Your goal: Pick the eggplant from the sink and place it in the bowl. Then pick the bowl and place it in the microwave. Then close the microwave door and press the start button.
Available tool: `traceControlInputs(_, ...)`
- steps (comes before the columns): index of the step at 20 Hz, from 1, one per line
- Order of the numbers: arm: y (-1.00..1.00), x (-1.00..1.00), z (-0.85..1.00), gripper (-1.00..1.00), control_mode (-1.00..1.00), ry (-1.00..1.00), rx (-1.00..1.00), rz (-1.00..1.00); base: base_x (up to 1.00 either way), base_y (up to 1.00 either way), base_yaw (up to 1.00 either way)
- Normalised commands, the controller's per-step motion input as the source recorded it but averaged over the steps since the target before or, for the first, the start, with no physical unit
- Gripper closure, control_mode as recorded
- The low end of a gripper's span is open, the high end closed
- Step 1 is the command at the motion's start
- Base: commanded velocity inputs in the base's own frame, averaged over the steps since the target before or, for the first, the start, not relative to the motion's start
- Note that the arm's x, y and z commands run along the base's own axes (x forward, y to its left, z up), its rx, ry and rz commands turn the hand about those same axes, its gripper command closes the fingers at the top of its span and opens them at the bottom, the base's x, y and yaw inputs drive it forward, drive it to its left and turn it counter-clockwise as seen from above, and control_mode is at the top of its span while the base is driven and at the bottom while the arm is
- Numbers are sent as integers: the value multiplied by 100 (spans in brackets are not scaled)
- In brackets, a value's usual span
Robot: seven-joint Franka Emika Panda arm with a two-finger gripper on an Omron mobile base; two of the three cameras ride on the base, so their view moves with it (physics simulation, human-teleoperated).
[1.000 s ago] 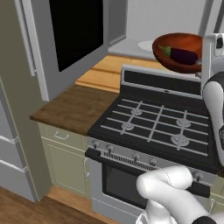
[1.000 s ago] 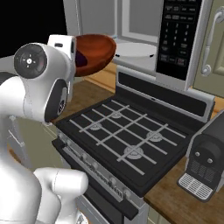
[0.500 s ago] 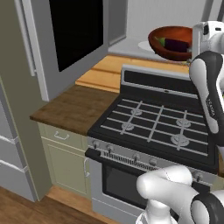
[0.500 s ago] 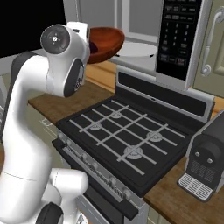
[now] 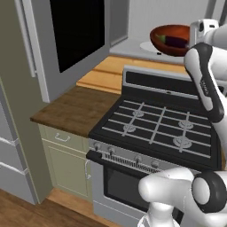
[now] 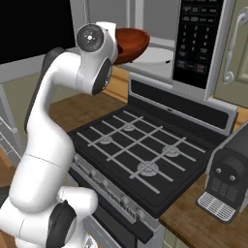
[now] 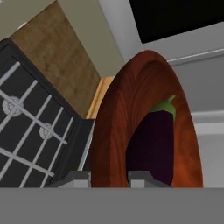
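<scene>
My gripper is shut on the near rim of the reddish-brown bowl, one finger outside the wall and the other inside. The dark purple eggplant lies in the bowl, green cap away from the fingers. In the base views the bowl hangs level above the back of the stove, at the mouth of the microwave, just over its white turntable plate. The eggplant shows inside. The microwave door stands swung open to the left.
The black gas stove lies under the arm. A wooden counter runs left of it below the open door. A dark coffee machine stands right of the stove. The microwave's button panel faces forward at the right.
The arm has stretched up and away from the base, carrying the bowl with the eggplant higher and farther back, toward the microwave opening. The grip is unchanged.
</scene>
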Motion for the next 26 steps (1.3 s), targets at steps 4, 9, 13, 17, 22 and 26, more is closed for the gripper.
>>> traceControlInputs(4,-13,58,0,100,-100,2,0,0,0,0,0)
traceControlInputs(9,-21,55,0,100,-100,0,0,0,0,0,0)
traceControlInputs(13,-33,62,-1,100,-100,0,0,0,0,0,0)
traceControlInputs(17,-26,58,-10,100,-100,0,0,0,0,0,0)
traceControlInputs(22,-20,59,-13,100,-100,0,0,0,0,0,0)
traceControlInputs(26,-11,55,-9,100,-100,0,0,0,0,0,0)
